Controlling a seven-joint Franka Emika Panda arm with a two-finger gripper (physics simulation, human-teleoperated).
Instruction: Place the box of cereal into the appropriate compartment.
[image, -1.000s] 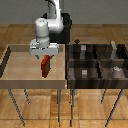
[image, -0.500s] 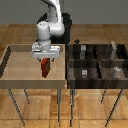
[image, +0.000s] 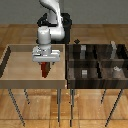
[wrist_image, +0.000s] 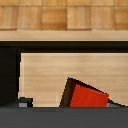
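Observation:
In the exterior view the box of cereal (image: 45, 69) is a small red box standing on end below my gripper (image: 45, 62), which is shut on its upper end. It stands in the light tan tray (image: 20, 62), near that tray's side closest to the bin. The wrist view shows the red box (wrist_image: 86, 95) tilted against the tray's pale floor. The appropriate compartment (image: 106, 54) is the dark wood section at the back of the bin on the exterior view's right. A tall slim pale-grey block (image: 114, 49) stands in it, well away from my gripper.
The four-part dark bin (image: 98, 62) stands beside the tray, with a narrow gap between them. A small grey cube (image: 84, 73) sits in its front section nearest the tray. Other pale blocks (image: 83, 50) (image: 116, 70) stand in two more sections. Thin metal legs hold both up.
My gripper has come down over the red box. The box stands just as it did a second ago.

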